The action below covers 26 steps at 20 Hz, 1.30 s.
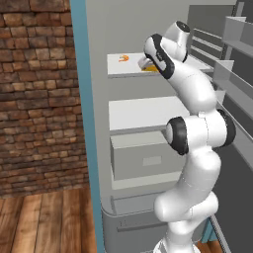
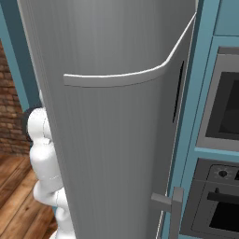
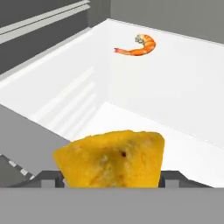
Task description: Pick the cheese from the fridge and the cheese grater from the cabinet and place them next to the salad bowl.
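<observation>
Cheese (image 3: pixel 111 158): one yellow-orange wedge, at the 6 o'clock edge of the hand view, set between the two dark tips of the pincer (image 3: pixel 112 178), which holds it by its sides. In the left base view the cheese (image 1: pixel 149 68) sits on the fridge's (image 1: pixel 143 113) top white shelf, under the hand. Shrimp (image 3: pixel 136 46): one, at 12 o'clock beyond the wedge, well apart, on that shelf.

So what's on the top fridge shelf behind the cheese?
Behind the cheese a small orange shrimp lies on the white shelf. The cheese itself hides the shelf directly beneath it.
</observation>
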{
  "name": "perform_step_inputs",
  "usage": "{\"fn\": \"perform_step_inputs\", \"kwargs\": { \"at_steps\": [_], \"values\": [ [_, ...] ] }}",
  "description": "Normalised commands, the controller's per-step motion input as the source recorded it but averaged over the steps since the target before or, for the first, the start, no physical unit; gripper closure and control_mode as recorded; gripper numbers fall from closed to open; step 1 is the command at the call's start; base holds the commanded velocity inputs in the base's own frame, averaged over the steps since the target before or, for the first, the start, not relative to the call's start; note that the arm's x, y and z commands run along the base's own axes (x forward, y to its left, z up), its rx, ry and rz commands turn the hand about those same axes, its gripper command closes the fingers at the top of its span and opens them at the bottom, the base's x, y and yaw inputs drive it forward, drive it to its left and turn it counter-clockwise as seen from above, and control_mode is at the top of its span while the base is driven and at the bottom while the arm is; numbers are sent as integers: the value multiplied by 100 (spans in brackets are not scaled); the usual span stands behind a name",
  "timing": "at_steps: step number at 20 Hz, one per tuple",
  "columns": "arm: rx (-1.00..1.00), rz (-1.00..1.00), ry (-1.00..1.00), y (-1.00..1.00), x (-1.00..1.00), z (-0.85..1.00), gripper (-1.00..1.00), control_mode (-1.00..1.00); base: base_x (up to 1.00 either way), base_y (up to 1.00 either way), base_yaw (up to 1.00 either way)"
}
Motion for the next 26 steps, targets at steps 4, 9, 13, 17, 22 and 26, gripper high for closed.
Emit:
{"fn": "perform_step_inputs", "kwargs": {
  "at_steps": [4,9,13,17,22,26],
  "values": [
    [-2,-12,-11,27,-74,0,100,-100,0,0,0],
    [-1,-13,-1,11,-76,0,100,-100,0,0,0],
    [0,-13,0,12,-72,0,100,-100,0,0,0],
    [0,-10,1,10,-74,0,100,-100,0,0,0],
    [12,-10,1,7,-68,-5,100,-100,0,0,0],
    [10,-7,1,6,-69,-8,100,-100,0,0,0]
  ]
}}
